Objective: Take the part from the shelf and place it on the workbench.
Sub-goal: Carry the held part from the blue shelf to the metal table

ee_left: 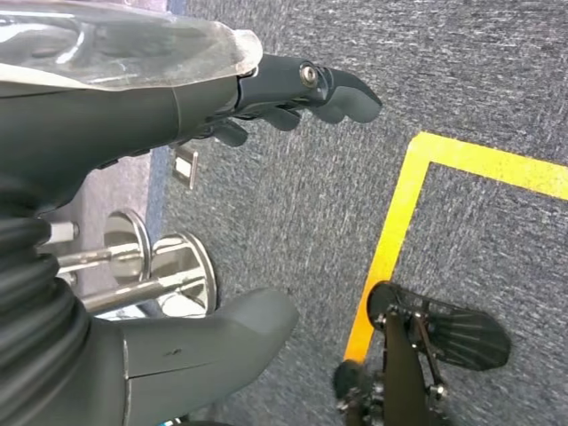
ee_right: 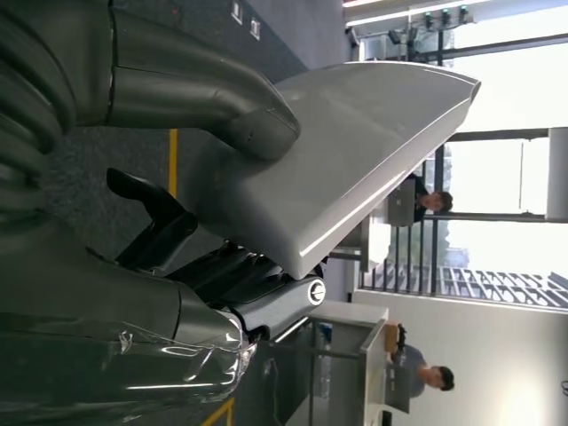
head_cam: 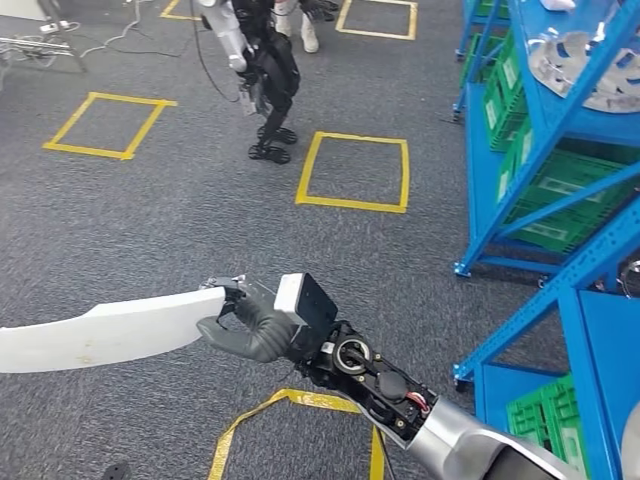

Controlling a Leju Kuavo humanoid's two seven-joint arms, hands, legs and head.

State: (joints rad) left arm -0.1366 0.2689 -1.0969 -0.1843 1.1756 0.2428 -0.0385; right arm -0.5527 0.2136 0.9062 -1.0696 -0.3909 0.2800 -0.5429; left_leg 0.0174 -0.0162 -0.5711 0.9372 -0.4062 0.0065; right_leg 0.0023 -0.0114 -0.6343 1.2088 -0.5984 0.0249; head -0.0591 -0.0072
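Right hand held the part, a long white curved panel, by its right end: thumb on top, dark fingers under the edge, as the right wrist view showed. The part stuck out far to the left of the hand, roughly level, over grey carpet, all its length unsupported. Left hand hung low with fingers apart and nothing in it, pointed at the floor.

The blue shelf stood at right, with green crates on its lower levels and flat silver parts on an upper one. So the part looked already off the shelf and in carry, judging from the layout. The workbench wasn't identifiable in the head view; a pale table-like surface showed in the right wrist view, cannot tell if that was it. Yellow tape squares marked the floor. Another robot stood far ahead, and a person's feet beyond it.

Risks, as judgement:
- One-end grip on a long panel means a big lever; walking sway could twist it down out of the fingers.
- The part could slide if the pinch was shallow; grip depth was hard to judge.
- The free left end swings wide on a turn and could clip the other robot, the shelf or a person.
- Set-down may land tip first and tilt or scrape.
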